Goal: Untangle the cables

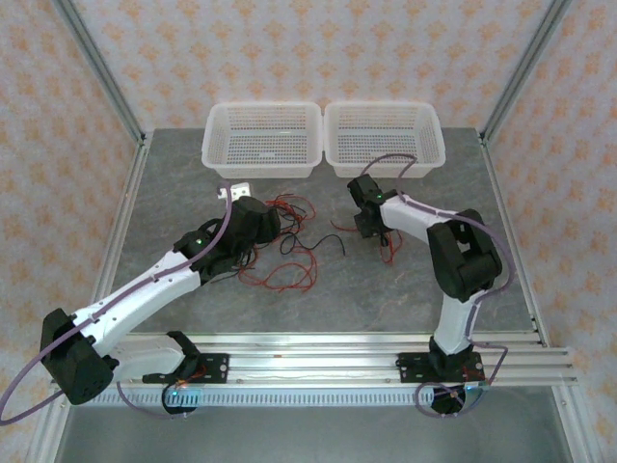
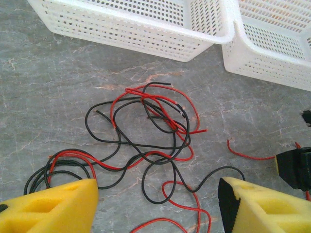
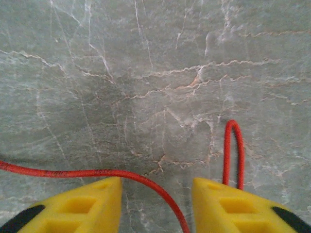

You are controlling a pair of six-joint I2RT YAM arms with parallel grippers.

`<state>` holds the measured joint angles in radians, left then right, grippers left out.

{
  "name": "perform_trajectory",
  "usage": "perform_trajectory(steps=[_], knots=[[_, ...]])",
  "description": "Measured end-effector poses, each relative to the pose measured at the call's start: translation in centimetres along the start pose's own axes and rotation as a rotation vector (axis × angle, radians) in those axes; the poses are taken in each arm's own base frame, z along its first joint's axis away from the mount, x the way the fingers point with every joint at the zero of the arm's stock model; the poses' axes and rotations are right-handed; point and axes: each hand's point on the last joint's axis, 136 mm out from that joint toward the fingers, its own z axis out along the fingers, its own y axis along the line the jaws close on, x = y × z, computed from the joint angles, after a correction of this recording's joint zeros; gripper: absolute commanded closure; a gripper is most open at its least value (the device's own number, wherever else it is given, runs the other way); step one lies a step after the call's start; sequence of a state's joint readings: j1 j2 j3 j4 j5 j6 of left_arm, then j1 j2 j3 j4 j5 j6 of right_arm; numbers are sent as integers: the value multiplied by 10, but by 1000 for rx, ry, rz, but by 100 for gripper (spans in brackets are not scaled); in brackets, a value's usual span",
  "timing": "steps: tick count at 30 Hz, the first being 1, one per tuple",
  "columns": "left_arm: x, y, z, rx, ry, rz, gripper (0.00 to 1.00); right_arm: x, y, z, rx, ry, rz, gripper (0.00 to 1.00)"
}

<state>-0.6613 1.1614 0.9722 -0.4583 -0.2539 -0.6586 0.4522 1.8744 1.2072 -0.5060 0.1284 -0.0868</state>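
While the left gripper (image 2: pixel 158 190) hangs well above the desk (image 1: pixel 405 289), its yellow fingers (image 2: pixel 53 206) are spread wide and grasp nothing. The cables (image 2: pixel 155 126) lie just ahead of it as a loose tangle of thin red and black strands. The tangle sits flat on the grey marbled surface near the middle of the desk, in front of two white mesh baskets (image 1: pixel 262 162) that stand side by side at the far edge. Black strands form several overlapping loops and red ones cross through them; the densest knot is on the far side of the heap. A bundle of red and black curls runs just beside the left finger. A black loop and a red curl lie on the desk in the gap between the two fingers. Right gripper (image 3: pixel 155 187): released, fingers apart, close above the desk to the right of the tangle. One red wire (image 3: pixel 73 173) comes in from the left and passes down through the gap between its fingers, not pinched as far as can be seen. A narrow red loop (image 3: pixel 233 145) sits just beside the right finger, its lower end hidden behind it.
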Motion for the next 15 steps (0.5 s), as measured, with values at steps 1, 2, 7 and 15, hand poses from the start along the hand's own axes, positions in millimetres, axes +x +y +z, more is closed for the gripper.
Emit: perform_trajectory(steps=[1, 2, 7, 15], knots=[[0, 0, 0, 2, 2, 0, 31, 1, 1, 4, 0, 9, -7, 71], [0, -1, 0, 3, 3, 0, 31, 3, 2, 7, 2, 17, -11, 75], [1, -1, 0, 3, 3, 0, 31, -2, 4, 9, -2, 9, -17, 77], [1, -1, 0, 6, 5, 0, 31, -5, 2, 8, 3, 6, -28, 100]])
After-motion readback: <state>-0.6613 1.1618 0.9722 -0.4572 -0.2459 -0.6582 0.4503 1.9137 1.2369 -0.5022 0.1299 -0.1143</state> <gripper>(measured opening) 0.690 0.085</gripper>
